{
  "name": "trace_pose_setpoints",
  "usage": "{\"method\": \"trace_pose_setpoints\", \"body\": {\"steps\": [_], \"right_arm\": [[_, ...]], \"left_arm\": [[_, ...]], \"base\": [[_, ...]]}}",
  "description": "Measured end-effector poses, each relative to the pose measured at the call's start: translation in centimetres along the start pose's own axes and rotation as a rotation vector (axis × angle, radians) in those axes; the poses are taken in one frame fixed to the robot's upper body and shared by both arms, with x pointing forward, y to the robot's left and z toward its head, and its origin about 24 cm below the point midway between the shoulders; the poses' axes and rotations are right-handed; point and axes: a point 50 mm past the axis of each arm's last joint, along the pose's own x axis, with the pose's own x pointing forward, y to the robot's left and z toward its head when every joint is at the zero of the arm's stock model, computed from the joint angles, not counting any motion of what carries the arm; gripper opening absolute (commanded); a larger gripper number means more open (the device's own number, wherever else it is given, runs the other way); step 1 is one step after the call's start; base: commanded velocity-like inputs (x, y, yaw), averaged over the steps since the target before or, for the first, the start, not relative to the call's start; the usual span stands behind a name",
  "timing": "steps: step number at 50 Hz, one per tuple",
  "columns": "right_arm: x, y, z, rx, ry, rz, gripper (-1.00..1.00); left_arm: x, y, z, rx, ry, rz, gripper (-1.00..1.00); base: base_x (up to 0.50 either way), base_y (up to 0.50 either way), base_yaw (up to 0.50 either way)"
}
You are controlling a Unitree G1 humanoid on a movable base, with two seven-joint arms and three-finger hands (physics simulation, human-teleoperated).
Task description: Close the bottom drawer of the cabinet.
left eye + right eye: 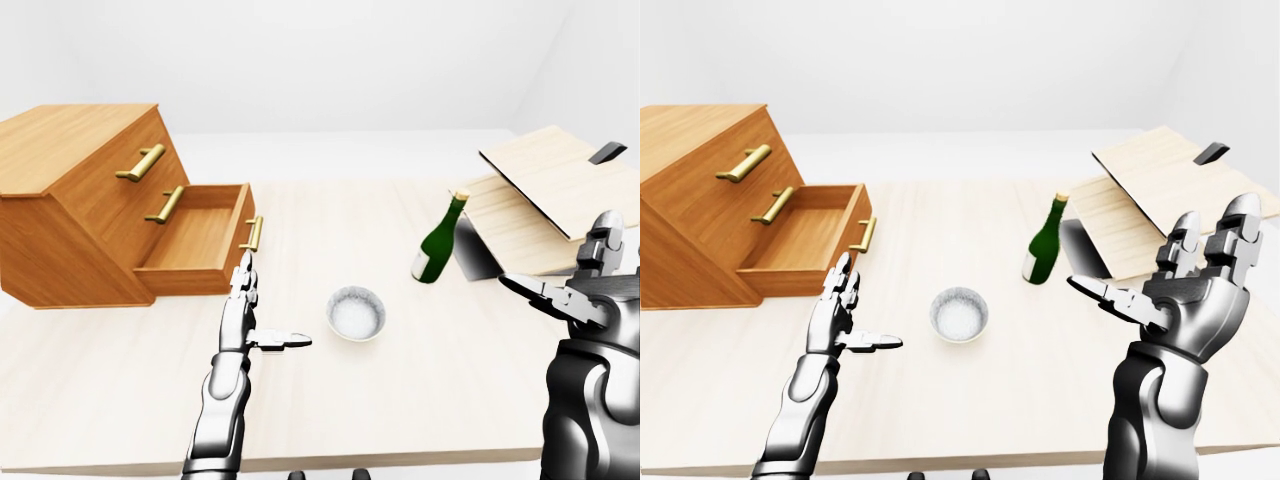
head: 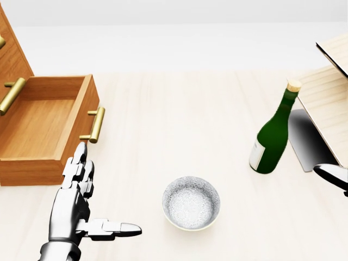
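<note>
A wooden cabinet (image 1: pixel 70 190) with brass handles stands on the table at the left of the left-eye view. Its bottom drawer (image 1: pixel 195 240) is pulled out and looks empty, with its brass handle (image 1: pixel 252 233) facing right. My left hand (image 1: pixel 255 315) is open, fingers straight and thumb out, just below the drawer's front and apart from it. It also shows in the head view (image 2: pixel 87 201). My right hand (image 1: pixel 1180 280) is open and raised at the right, holding nothing.
A white bowl (image 1: pixel 356 312) sits on the light wooden table (image 1: pixel 420 400) right of my left hand. A green bottle (image 1: pixel 440 240) stands further right. A tilted wooden box with an open lid (image 1: pixel 550 200) lies at the far right.
</note>
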Motion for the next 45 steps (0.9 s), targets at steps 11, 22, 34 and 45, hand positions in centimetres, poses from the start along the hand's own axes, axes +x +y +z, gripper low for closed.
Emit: {"method": "trace_pose_setpoints", "body": {"steps": [11, 22, 34, 45], "right_arm": [[0.0, 0.1, 0.1, 0.000, -0.003, 0.007, 1.00], [0.0, 0.1, 0.0, -0.002, -0.001, 0.011, 1.00], [0.0, 0.1, -0.1, 0.000, 0.003, 0.012, 1.00], [-0.1, 0.2, -0.2, -0.001, 0.009, 0.016, 1.00]], "left_arm": [[0.0, -0.1, 0.0, -0.001, 0.000, -0.002, 1.00], [0.0, -0.1, -0.1, 0.000, 0.000, -0.002, 1.00], [1.4, 0.5, -0.1, 0.008, 0.005, 0.016, 1.00], [5.8, 2.4, -0.1, 0.019, 0.051, 0.073, 1.00]], "base": [[0.26, 0.00, 0.00], [0.26, 0.00, 0.00], [0.03, 0.00, 0.00], [0.00, 0.00, 0.00]]}}
